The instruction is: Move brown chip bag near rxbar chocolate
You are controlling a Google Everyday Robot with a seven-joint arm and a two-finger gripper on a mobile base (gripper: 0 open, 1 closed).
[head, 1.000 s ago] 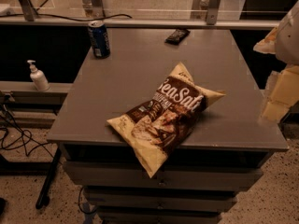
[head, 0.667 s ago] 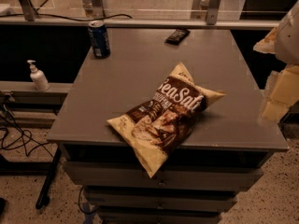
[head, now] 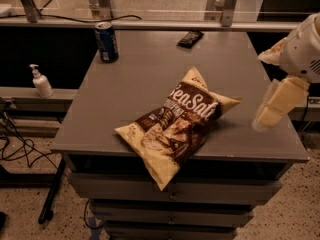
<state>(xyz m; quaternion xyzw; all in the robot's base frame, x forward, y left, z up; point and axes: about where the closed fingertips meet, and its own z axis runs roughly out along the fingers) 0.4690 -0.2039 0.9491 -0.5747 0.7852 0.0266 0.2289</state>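
Observation:
The brown chip bag (head: 176,121), cream and dark brown with white "Sea Salt" lettering, lies flat on the grey table (head: 150,69) near its front edge, one corner hanging over the edge. The rxbar chocolate (head: 190,38), a small dark shiny bar, lies at the table's far edge, well behind the bag. My gripper (head: 272,110) hangs at the right side of the table, to the right of the bag and apart from it, holding nothing.
A blue soda can (head: 106,41) stands at the table's far left. A white pump bottle (head: 41,81) stands on a ledge to the left. Cables lie on the floor at left. A railing runs behind the table.

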